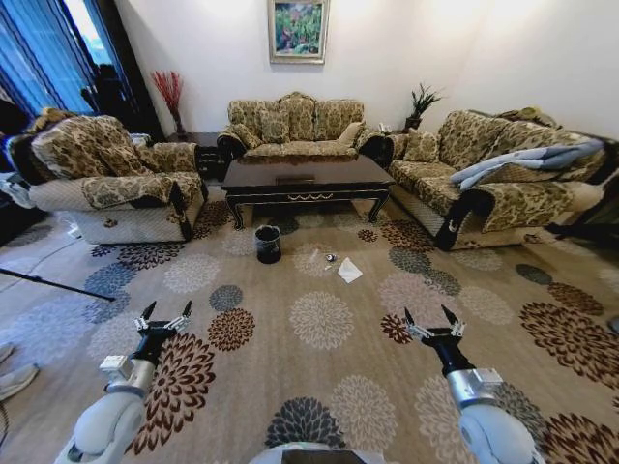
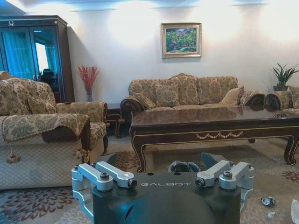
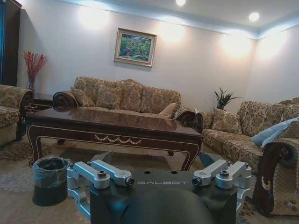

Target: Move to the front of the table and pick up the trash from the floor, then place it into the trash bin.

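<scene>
Both grippers, left and right, hover spread wide and empty over the floral carpet. Ahead, white paper and small trash lie beside the bag-lined black bin, before the glossy dark table among sofas.

Long dark glossy table with curved legs and gold scroll on its front rail stands among the sofas. Small round black bin, crinkled bag over its rim, upright on the flower-patterned carpet just before the table. Beside it lie white paper, a small dark-and-silver piece, and a small white scrap.
</scene>
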Available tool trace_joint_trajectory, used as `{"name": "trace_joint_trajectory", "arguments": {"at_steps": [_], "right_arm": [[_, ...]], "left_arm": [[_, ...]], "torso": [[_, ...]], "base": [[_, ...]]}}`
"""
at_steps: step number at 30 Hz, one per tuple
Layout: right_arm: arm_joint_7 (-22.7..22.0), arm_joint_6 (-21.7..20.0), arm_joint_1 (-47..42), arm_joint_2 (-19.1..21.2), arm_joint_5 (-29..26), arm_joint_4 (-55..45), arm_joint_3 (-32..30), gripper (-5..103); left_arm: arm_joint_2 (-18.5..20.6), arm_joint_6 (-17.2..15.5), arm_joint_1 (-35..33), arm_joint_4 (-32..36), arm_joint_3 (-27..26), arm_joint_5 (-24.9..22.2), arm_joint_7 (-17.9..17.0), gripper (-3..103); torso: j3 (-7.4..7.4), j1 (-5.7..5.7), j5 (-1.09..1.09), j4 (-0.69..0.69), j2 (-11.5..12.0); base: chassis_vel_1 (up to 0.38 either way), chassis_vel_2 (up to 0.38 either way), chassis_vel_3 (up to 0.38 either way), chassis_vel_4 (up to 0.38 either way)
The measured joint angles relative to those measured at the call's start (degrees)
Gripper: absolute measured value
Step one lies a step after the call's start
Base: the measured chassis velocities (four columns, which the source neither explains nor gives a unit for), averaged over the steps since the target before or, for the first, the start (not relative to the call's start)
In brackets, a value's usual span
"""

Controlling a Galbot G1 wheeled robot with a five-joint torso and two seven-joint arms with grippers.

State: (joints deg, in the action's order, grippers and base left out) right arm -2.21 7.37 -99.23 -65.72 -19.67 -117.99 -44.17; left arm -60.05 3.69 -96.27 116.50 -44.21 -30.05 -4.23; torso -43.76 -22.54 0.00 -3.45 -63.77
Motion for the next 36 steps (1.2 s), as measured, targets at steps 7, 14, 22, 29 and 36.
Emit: {"name": "trace_joint_trajectory", "arguments": {"at_steps": [7, 14, 22, 29, 36], "right_arm": [[-0.3, -0.2, 0.1, -0.2, 0.2, 0.3, 0.0, 100], [-0.5, -0.4, 0.3, -0.2, 0.3, 0.9, 0.0, 100], [-0.5, -0.5, 0.3, -0.1, 0.1, 0.7, -0.2, 100], [-0.7, -0.9, 0.9, 0.1, -0.1, 0.8, 0.0, 100], [-0.7, -0.9, 0.6, -0.5, -0.1, 0.7, -0.2, 100]], "left_arm": [[0.0, -0.1, 0.0, -0.2, 0.0, 0.4, -0.1, 100], [-0.2, -0.2, 0.5, -0.4, 1.0, 1.3, -0.3, 100], [-0.2, -1.8, 0.6, 0.6, 0.7, 1.0, -0.3, 100], [-0.1, -7.6, 0.1, 3.1, -0.1, -1.0, 0.2, 100], [-0.8, -8.5, 0.9, 2.7, 0.2, -0.4, 0.0, 100]], "torso": [[0.00, 0.00, 0.00, 0.00, 0.0], [0.00, 0.00, 0.00, 0.00, 0.0], [0.02, 0.01, 0.00, -0.01, 0.0], [0.99, 0.84, 0.01, -0.01, 1.8], [2.20, 1.87, 0.00, 0.00, 4.1]], "base": [[0.000, 0.000, 0.000, 0.000], [0.000, 0.000, 0.000, 0.000], [0.000, 0.000, 0.000, 0.000], [0.000, 0.000, 0.000, 0.000], [0.000, 0.000, 0.000, 0.000]]}}
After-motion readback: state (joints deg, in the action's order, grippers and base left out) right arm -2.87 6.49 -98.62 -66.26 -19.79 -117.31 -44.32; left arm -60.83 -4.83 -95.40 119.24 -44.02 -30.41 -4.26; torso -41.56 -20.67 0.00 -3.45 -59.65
